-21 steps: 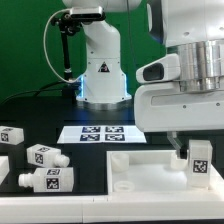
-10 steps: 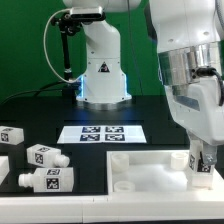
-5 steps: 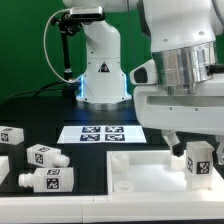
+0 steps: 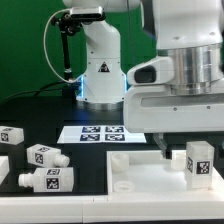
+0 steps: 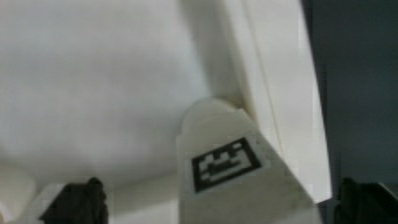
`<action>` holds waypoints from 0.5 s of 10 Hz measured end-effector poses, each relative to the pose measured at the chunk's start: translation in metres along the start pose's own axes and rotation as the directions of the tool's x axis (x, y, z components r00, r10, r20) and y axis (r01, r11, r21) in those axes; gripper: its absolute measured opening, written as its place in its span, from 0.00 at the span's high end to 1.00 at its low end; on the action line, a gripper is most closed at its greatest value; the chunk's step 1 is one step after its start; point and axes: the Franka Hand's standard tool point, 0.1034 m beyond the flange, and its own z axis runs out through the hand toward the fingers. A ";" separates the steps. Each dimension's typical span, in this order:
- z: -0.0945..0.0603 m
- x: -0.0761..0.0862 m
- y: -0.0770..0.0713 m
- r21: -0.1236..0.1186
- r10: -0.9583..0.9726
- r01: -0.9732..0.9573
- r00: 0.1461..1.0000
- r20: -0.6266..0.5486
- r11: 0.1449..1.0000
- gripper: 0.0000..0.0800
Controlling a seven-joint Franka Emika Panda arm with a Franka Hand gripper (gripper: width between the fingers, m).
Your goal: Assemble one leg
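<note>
One leg (image 4: 200, 163), a white oblong block with a black-and-white tag, stands upright at the right end of the large white tray-like piece (image 4: 140, 172). My gripper (image 4: 192, 146) hangs right over it. In the wrist view the leg (image 5: 228, 150) stands between my two dark fingertips (image 5: 79, 202), which are spread wide on either side of it and do not touch it. The gripper (image 5: 222, 206) is open. Three more legs lie at the exterior view's left: one (image 4: 12, 136) at the back, one (image 4: 45, 155) in the middle, one (image 4: 46, 180) at the front.
The marker board (image 4: 100, 132) lies flat behind the tray-like piece. The arm's white base (image 4: 100, 75) stands at the back, with a black cable beside it. The table is black; a green wall is behind.
The hand has turned about above the leg and shifted a little toward the exterior view's left. The leg stays upright at the same spot. The three legs at the left have not moved.
</note>
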 end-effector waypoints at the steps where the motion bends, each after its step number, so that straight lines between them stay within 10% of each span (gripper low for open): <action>1: 0.001 -0.002 -0.003 -0.026 -0.154 0.154 0.988 0.001 0.988 0.19; 5: 0.001 -0.002 -0.004 -0.019 -0.045 0.045 0.999 -0.001 0.999 0.49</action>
